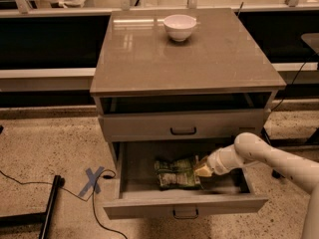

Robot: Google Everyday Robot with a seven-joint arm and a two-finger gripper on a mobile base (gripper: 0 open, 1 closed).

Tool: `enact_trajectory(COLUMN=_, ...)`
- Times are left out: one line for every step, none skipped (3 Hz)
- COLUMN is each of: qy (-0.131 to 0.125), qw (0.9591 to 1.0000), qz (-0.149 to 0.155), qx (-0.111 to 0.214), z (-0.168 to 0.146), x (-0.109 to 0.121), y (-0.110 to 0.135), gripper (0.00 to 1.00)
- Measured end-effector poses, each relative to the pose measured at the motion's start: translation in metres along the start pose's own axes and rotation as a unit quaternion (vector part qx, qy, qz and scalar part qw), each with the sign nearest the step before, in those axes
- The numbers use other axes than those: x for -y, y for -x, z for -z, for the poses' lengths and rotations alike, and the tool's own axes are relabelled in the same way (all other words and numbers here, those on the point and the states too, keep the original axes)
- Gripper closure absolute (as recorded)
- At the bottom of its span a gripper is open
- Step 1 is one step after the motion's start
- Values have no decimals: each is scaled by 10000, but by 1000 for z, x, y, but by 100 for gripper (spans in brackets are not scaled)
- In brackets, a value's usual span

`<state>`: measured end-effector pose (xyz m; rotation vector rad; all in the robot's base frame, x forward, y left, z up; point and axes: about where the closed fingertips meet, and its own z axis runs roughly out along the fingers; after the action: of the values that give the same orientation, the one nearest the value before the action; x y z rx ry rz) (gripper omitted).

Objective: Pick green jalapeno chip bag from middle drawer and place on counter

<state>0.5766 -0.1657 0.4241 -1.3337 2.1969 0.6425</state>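
The green jalapeno chip bag (177, 173) lies crumpled on the floor of the pulled-out middle drawer (184, 205), near its centre. My gripper (201, 169) reaches into the drawer from the right on its white arm (259, 153). Its tip is at the bag's right edge, and contact cannot be made out. The counter (199, 59) is the glossy grey-brown top of the cabinet, above the drawers.
A white bowl (180, 27) stands at the back of the counter. The drawer above (183, 126) is closed. A blue tape cross (93, 179) and black cables lie on the speckled floor to the left, beside a dark stand foot (47, 208).
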Motion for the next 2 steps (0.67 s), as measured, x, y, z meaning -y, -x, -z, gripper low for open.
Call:
enact_trajectory(qy=-94, qw=9997, qz=105, qx=-186, z=0, x=-5, y=-6, gripper=27)
enact_trajectory(qy=-129, qw=9993, qz=182, qx=-300, z=-4, x=-8, y=-8, gripper=22)
